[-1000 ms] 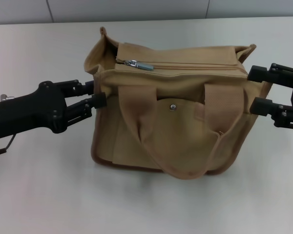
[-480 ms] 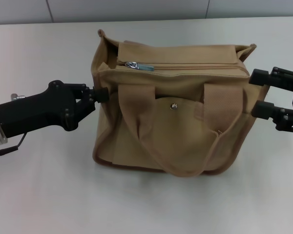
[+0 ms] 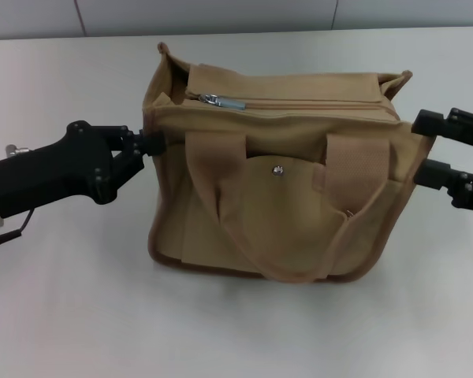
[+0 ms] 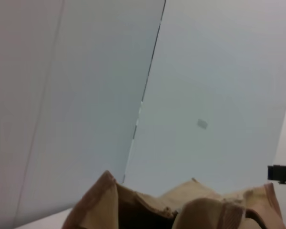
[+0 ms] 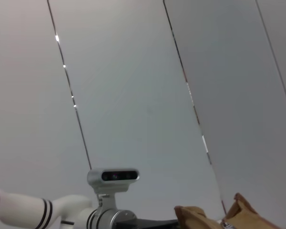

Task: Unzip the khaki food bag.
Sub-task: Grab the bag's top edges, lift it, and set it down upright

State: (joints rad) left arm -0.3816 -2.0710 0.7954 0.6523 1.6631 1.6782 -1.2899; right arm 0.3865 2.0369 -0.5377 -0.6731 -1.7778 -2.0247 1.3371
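Khaki food bag, zipper shut, between left tool pinching its end and spread right tool.

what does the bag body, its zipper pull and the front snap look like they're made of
The khaki food bag looks like matte woven canvas: it creases softly and its sides slump. Its handles seem a ribbed webbing in a darker tan. The zipper pull is silvery and glints, probably metal. The front snap is a small shiny grey disc, likely metal too.
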